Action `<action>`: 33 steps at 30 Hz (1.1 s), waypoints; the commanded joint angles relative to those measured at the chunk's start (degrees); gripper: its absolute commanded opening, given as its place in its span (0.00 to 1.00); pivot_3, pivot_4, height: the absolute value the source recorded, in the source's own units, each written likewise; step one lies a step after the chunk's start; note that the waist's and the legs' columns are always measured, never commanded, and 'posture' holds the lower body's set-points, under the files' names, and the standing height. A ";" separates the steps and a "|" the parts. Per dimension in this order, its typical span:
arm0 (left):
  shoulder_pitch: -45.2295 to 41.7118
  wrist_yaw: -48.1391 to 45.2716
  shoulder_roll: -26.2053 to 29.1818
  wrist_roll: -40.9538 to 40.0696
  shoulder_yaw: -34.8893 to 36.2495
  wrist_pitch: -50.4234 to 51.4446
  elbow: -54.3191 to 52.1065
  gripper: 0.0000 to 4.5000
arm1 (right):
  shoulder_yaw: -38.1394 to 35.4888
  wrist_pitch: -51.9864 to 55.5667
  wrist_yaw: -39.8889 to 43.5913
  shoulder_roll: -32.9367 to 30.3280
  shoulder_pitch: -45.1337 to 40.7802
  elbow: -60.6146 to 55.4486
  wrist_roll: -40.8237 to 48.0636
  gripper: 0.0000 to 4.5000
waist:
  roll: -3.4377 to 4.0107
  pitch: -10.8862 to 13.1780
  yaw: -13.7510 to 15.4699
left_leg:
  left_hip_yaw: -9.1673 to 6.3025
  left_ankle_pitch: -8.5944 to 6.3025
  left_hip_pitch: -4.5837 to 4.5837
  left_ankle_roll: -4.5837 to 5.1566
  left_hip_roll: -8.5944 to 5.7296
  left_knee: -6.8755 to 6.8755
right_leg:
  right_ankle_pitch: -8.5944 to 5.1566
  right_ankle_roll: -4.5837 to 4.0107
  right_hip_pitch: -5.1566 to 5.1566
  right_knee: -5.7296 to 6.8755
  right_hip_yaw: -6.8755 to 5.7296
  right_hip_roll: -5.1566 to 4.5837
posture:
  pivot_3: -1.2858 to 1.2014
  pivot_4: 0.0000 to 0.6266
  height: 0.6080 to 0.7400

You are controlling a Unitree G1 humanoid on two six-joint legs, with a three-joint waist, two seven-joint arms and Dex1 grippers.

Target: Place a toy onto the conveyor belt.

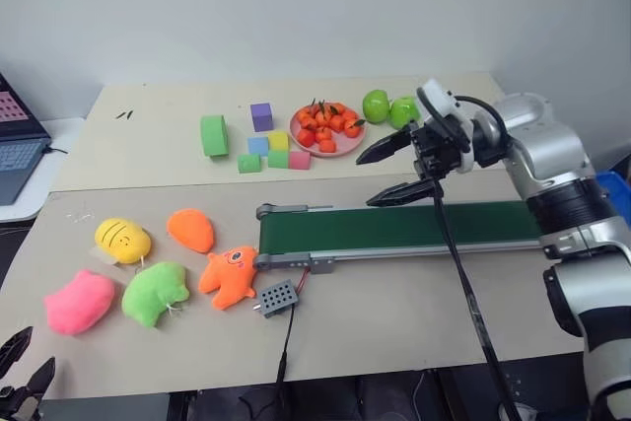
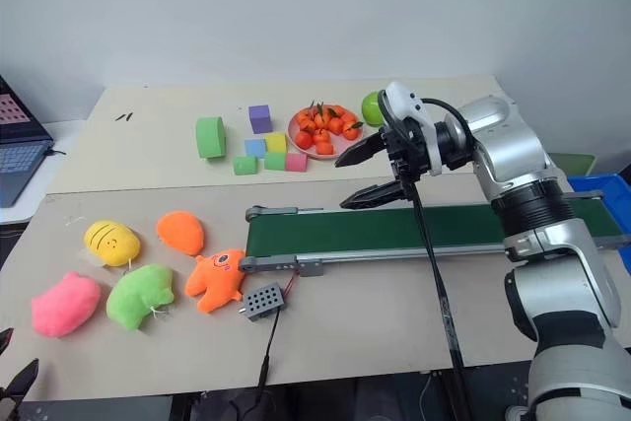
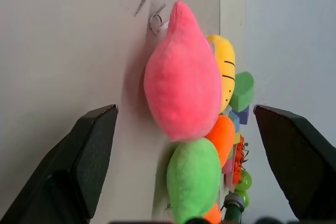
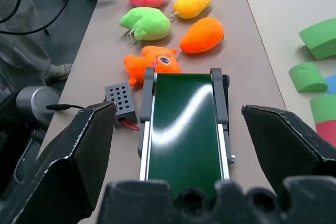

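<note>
One bright pink, soft plush toy [image 1: 79, 303] is seen lying on the beige table [image 1: 394, 313], well apart from the long dark-green conveyor belt [image 1: 394, 227] in its grey metal frame and off its left end. Nothing grips the pink toy. Between it and the belt's end, a lime-green plush [image 1: 155, 292] lies just beside it, and an orange plush monster [image 1: 230, 276] lies against the belt's left roller. Further back from the belt's end, a yellow plush with dark stripes [image 1: 122, 240] and a plain orange plush [image 1: 191, 229] are set. A small grey box with holes [image 1: 277, 297], wired by a cable, sits in front of the belt's left end. The left gripper [image 3: 184, 145] is held wide open, its two black fingers [image 3: 89, 150] standing to either side of the pink toy in the left wrist view without touching it; in the head view its tips are seen low at the table's near edge, farther from the belt than the toy. The right gripper [image 1: 394, 170] is held above the belt near its middle, its jaws spread wide and empty. Behind the belt, foam blocks [image 1: 266, 145] of green, purple, yellow, blue and pink, a pink plate of small orange fruit [image 1: 328, 130] and two green apples [image 1: 389, 107] are arranged.
</note>
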 commanded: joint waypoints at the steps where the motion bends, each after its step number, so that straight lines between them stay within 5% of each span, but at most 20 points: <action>1: 0.67 -3.76 -0.62 0.92 -3.75 -4.81 2.82 0.98 | -0.70 0.25 2.87 -1.82 -2.72 -0.95 0.68 1.00 | -0.01 0.00 0.05 | 0.06 -0.01 0.00 0.02 0.00 0.00 | 0.00 0.00 0.00 -0.01 0.01 -0.01 | 0.52 0.24 1.00; 25: -7.62 -14.66 6.61 6.30 -21.64 -13.50 12.32 0.98 | -2.01 2.44 2.87 -5.00 -1.48 -4.28 0.25 1.00 | 0.26 -0.11 1.54 | 0.12 -0.02 0.01 0.05 -0.02 0.01 | 0.01 -0.01 0.00 -0.01 0.00 -0.02 | 0.52 0.24 1.00; 29: -8.21 -15.49 7.30 7.24 -22.72 -13.93 13.61 0.78 | -2.71 2.81 2.87 -4.93 -1.09 -4.79 -0.13 1.00 | 0.26 -0.12 1.47 | 0.12 -0.02 0.01 0.06 -0.02 0.01 | 0.01 -0.01 0.00 -0.02 0.00 -0.02 | 0.52 0.24 1.00; 32: -8.20 -16.22 8.07 7.44 -22.61 -14.14 14.88 0.51 | -3.27 3.03 2.87 -4.87 -0.66 -5.17 -0.46 1.00 | 0.26 -0.11 1.43 | 0.13 -0.03 0.01 0.07 -0.02 0.01 | 0.01 -0.01 -0.01 -0.03 0.01 -0.02 | 0.52 0.24 1.00; 33: -8.12 -16.54 8.32 7.54 -22.52 -14.17 15.19 0.51 | -3.43 3.06 2.87 -4.79 -0.54 -5.25 -0.61 1.00 | 0.26 -0.11 1.42 | 0.13 -0.03 0.01 0.07 -0.02 0.01 | 0.01 -0.01 -0.01 -0.03 0.01 -0.02 | 0.52 0.24 1.00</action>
